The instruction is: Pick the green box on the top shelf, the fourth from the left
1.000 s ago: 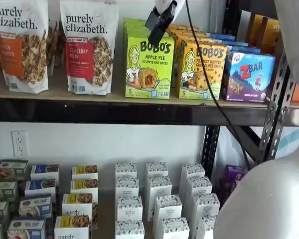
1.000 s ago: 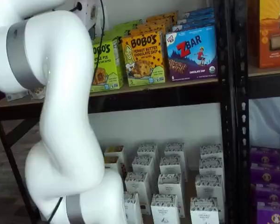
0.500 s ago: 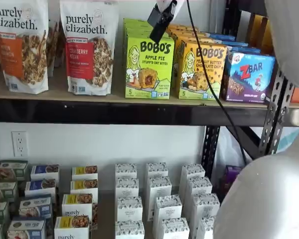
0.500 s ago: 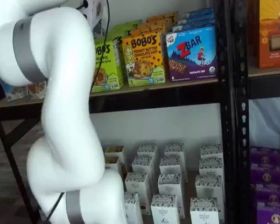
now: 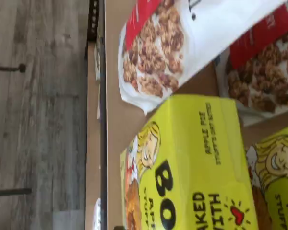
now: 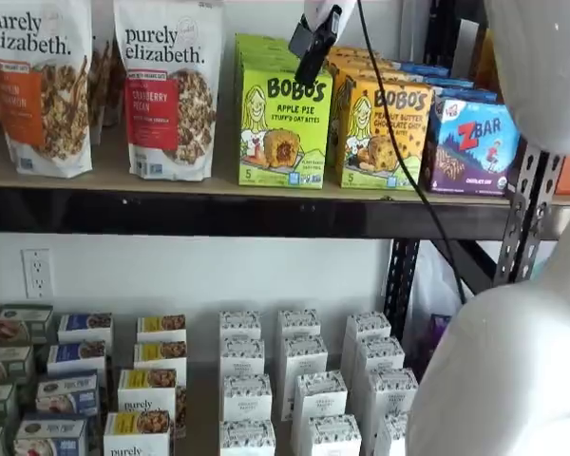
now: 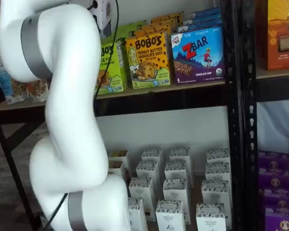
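The green box [image 6: 283, 123], a lime Bobo's Apple Pie carton, stands upright at the front of the top shelf [image 6: 171, 214], with more green boxes behind it. My gripper [image 6: 309, 66] hangs from the upper edge just above the box's upper right corner. Its black fingers show side-on, so no gap can be read, and nothing is in them. In a shelf view my white arm [image 7: 67, 96] hides the left part of the green box [image 7: 113, 67]. The wrist view shows the green box's top face [image 5: 192, 163] from close above on the tan shelf board [image 5: 113, 96].
A yellow-orange Bobo's box [image 6: 385, 133] stands just right of the green box, with a narrow gap between them, and a blue ZBar box [image 6: 475, 142] stands beyond it. Purely Elizabeth granola bags [image 6: 169, 90] stand to its left. Small white cartons [image 6: 299, 380] fill the lower surface. A black upright [image 7: 233, 96] stands at the right.
The gripper has shifted a little to the right above the green box. The arm has swung right and now covers more of the green box in a shelf view.
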You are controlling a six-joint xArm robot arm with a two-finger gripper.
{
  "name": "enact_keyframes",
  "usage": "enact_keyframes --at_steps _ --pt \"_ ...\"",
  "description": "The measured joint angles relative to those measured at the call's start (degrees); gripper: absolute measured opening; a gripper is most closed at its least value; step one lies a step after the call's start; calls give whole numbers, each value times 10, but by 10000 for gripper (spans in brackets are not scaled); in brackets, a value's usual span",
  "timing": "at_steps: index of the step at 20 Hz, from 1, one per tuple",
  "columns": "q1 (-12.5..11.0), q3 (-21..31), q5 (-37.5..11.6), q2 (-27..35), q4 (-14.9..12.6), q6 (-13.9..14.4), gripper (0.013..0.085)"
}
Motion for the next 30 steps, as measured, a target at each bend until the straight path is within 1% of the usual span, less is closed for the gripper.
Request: enact_keyframes --at_steps 9,16,19,22,30 --pt "-8 -31 37 36 -17 -12 850" --pt "-4 -49 58 56 -33 -12 850" --pt "-2 -58 65 64 -35 -10 850" --pt "1 -63 66 68 -38 -8 850" --pt "12 -61 58 74 -65 -1 850"
